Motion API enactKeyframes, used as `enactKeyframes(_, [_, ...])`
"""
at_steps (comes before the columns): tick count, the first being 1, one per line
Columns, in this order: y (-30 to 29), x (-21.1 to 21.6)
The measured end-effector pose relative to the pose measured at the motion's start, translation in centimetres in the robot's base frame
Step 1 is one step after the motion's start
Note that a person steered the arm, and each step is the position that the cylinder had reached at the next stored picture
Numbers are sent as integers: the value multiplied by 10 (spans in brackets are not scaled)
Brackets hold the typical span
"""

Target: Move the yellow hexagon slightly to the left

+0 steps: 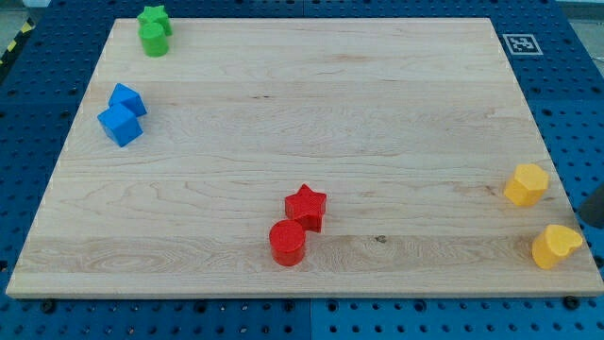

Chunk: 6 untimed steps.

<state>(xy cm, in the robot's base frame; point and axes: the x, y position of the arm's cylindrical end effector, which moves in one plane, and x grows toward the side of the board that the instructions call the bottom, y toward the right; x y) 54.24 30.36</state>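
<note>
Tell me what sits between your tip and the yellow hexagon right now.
Nothing: in the camera view only bare board separates my tip from the yellow hexagon, which lies to the tip's left.

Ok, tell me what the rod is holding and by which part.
Nothing is held. My tip is free at the view's right edge, between the yellow hexagon block and yellow heart-shaped block.

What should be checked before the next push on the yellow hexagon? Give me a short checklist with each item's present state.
1. Yellow hexagon on the board, near the view's right edge: ok.
2. My tip on the hexagon's right side, ready for a leftward push: ok.
3. Tip touching the hexagon: not ok, a gap shows.
4. Second yellow block apart from the hexagon: ok.
5. Path to the view's left free; red star far off: ok.
6. Tip's exact end, cut by the frame edge: cannot tell.
</note>
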Motion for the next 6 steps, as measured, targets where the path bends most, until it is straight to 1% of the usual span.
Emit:
enactKeyframes(2, [-63, -48])
enactKeyframes(3, [-82, -62])
enactKeyframes(6, [-90, -62])
